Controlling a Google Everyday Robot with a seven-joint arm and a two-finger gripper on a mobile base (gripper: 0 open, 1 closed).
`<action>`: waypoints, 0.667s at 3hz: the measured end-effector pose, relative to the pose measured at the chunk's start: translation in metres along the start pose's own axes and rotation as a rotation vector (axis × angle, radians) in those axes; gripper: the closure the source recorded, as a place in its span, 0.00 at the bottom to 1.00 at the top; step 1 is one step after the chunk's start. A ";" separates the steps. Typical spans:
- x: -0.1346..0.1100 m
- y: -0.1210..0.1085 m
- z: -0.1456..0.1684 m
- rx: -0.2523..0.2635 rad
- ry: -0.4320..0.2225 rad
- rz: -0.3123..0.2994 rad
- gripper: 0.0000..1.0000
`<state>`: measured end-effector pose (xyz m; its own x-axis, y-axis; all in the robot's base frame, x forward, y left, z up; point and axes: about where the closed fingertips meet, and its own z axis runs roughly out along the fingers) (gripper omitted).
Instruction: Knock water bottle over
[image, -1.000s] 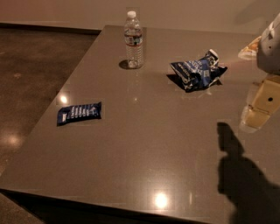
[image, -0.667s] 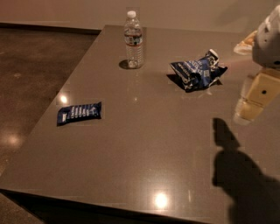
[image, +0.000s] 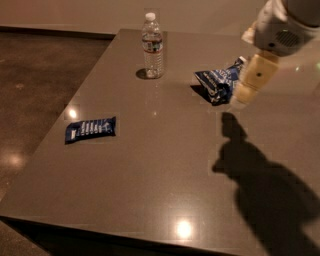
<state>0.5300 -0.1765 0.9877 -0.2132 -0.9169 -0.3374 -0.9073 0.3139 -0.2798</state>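
The water bottle (image: 152, 46) stands upright near the table's far edge, left of centre. It is clear and ribbed, with a white cap and a thin red-marked label band. My gripper (image: 239, 102) hangs over the table at the right, about a third of the table's width to the right of the bottle and nearer to me. It is just in front of a crumpled dark blue snack bag (image: 218, 83). It touches nothing that I can see.
A flat dark blue snack bar wrapper (image: 90, 129) lies at the table's left side. The grey table (image: 160, 170) has its left edge beside a dark floor. My arm's shadow (image: 260, 175) falls across the right front.
My arm and gripper have moved left and farther over the table, toward the crumpled bag. The bottle and both wrappers have not moved.
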 end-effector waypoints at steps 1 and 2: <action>-0.033 -0.039 0.024 0.039 -0.030 0.053 0.00; -0.063 -0.073 0.047 0.071 -0.055 0.108 0.00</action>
<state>0.6263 -0.1303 0.9872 -0.2866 -0.8623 -0.4174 -0.8515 0.4290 -0.3015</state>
